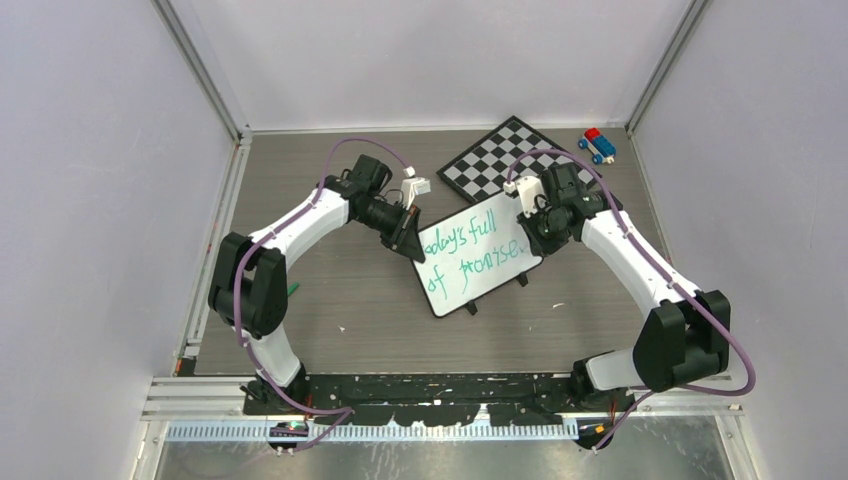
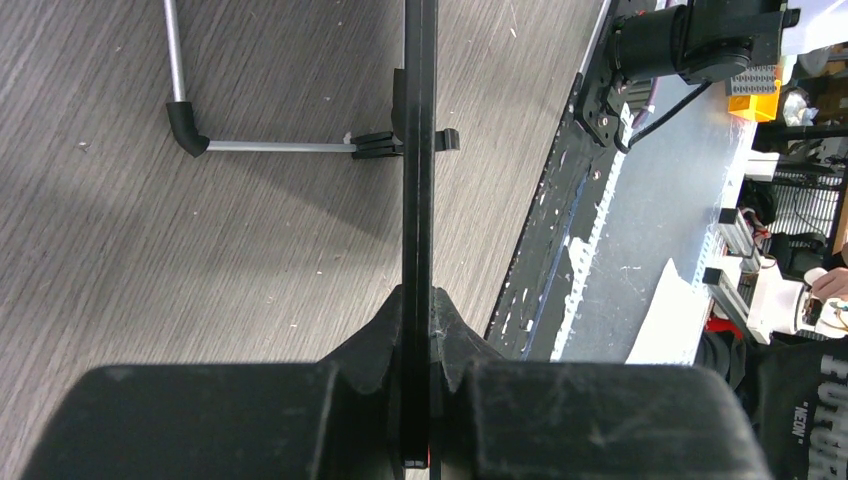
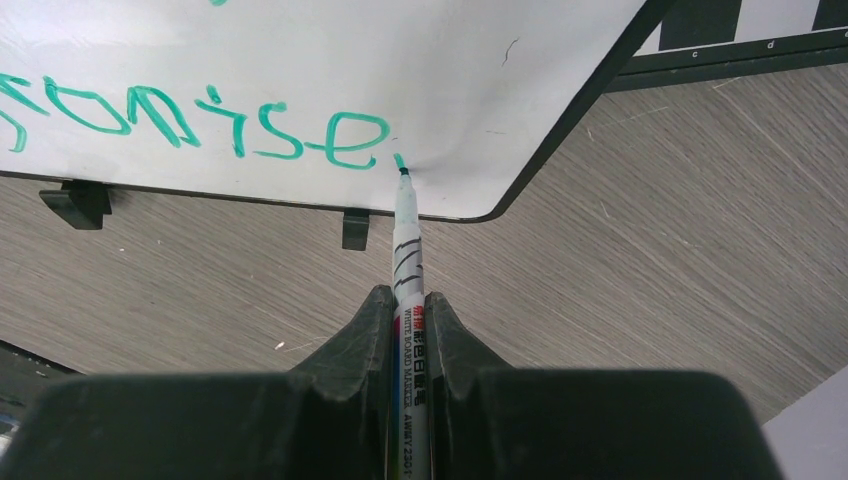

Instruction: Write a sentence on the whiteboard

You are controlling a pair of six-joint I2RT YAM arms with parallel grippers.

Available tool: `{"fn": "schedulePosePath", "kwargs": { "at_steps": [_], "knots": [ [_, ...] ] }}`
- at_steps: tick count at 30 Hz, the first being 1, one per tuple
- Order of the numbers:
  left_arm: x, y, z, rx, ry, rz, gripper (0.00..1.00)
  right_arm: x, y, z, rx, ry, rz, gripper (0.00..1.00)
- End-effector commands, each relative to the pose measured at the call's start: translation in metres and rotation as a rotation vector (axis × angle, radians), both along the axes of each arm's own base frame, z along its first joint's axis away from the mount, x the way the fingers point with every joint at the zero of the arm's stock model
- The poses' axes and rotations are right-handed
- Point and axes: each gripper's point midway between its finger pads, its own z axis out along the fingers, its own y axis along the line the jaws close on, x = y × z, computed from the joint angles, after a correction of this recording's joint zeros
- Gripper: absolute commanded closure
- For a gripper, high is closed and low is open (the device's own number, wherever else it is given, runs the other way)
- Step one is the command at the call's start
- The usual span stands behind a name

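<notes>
Whiteboard (image 1: 482,291) sits on the near side of the chessboard (image 1: 500,155), one corner just beside it, askew on the grey wood-grain table (image 1: 340,290). It is a small white rectangle with rounded corners, a thin dark rim and little black feet, and its face is smooth and glossy. The sentence (image 1: 475,255), green handwriting in two slightly wobbly lines, reads "today's full of promise".

My left gripper (image 1: 408,238) is clenched on the rim at the board's left end. In the left wrist view I see the board edge-on, a thin black strip pinched between blunt black fingers (image 2: 370,350). My right gripper (image 3: 408,300) grasps a slim white marker (image 3: 407,240) with a printed label, its green tip on the white surface just past the final "e". A small red-and-blue toy car (image 1: 597,145) stands near the chessboard's far right edge.
</notes>
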Motion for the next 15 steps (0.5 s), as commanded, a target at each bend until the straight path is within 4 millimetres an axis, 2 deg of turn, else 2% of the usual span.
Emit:
{"fn": "schedulePosePath", "kwargs": {
  "at_steps": [1, 5, 9, 15],
  "knots": [
    [0.008, 0.003, -0.007, 0.041, -0.037, 0.014, 1.0, 0.017, 0.003, 0.013, 0.015, -0.082, 0.002, 1.0],
    [0.009, 0.002, -0.003, 0.036, -0.044, 0.018, 1.0, 0.009, 0.009, 0.035, 0.062, -0.094, 0.018, 1.0],
    [0.011, 0.002, 0.001, 0.03, -0.069, 0.027, 0.81, -0.004, 0.019, 0.06, 0.131, -0.107, 0.056, 1.0],
    [0.015, 0.003, 0.017, 0.024, -0.119, 0.035, 0.59, -0.015, 0.041, 0.093, 0.266, -0.107, 0.098, 1.0]
  ]
}}
